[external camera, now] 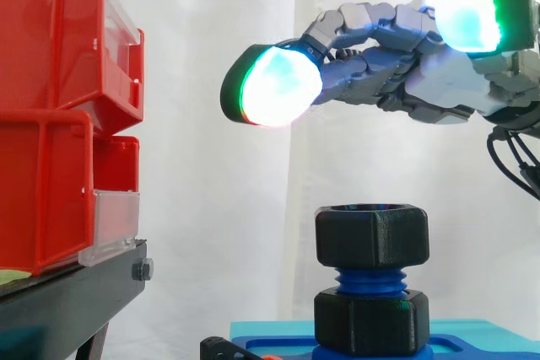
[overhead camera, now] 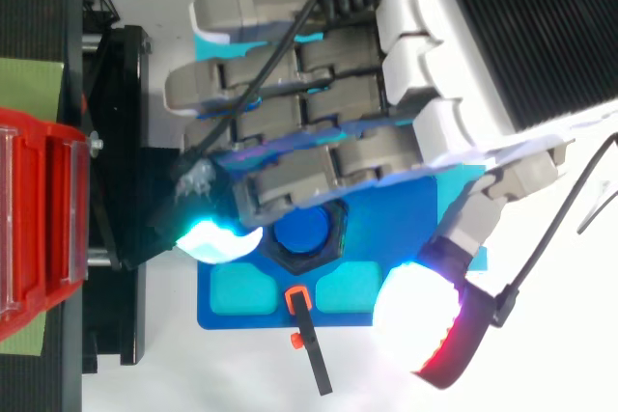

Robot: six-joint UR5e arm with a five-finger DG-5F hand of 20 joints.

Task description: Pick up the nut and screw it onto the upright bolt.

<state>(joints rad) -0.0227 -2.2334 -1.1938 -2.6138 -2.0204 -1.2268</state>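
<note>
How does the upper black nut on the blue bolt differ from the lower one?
The upper nut sits at the top of the bolt, blue threads bare below it; the lower nut sits at its foot, on the blue base. The upper nut lies nearer the open hand above. Both are black, hexagonal, similar in size.

The nut (external camera: 371,236) is black, six-sided and chunky. It sits level on the top end of the bolt (external camera: 369,281). The bolt is blue and upright, with a few coarse threads bare just below the nut. Seen from above, the bolt's round blue end shows inside the nut's hexagon. A second black hexagonal collar (external camera: 371,320) rings the bolt's foot.
</note>
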